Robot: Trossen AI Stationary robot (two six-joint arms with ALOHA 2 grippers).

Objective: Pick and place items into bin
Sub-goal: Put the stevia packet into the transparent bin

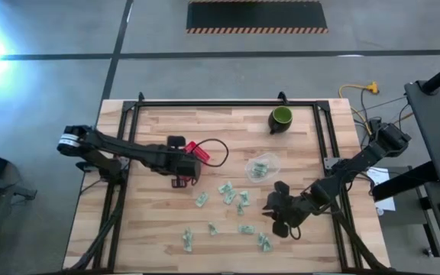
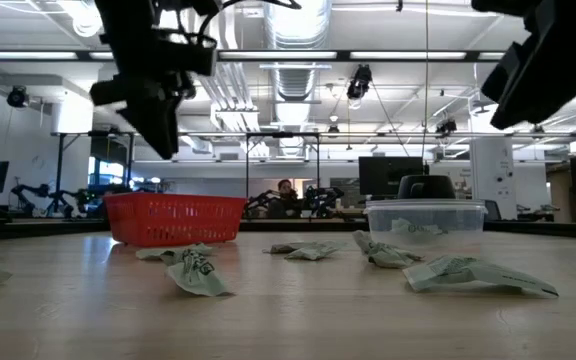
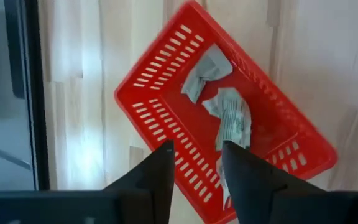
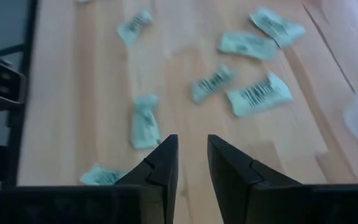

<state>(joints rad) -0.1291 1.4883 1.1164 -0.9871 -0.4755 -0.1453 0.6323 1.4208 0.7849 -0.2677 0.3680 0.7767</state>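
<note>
With your left end effector [image 3: 194, 167] spread empty over the red slotted plastic basket [image 3: 160, 99] holding three pale green-and-white crinkly wrapped pieces [image 3: 232, 118], lower your slightly parted, empty right end effector [image 4: 192, 163] squarely over the piece at its 11 o'clock [image 4: 144, 124] before pinching.

We count one red basket [image 1: 192, 150] holding three wrapped pieces [image 3: 225, 102], one clear plastic tub [image 1: 263, 167] with a few more inside, and one green cup [image 1: 281, 118]. Loose on the table [image 1: 159, 229] we count roughly ten pale green-and-white pieces [image 1: 228, 191]. Two arms, one left gripper [image 1: 183, 180] and one right gripper [image 1: 275, 200].
</note>
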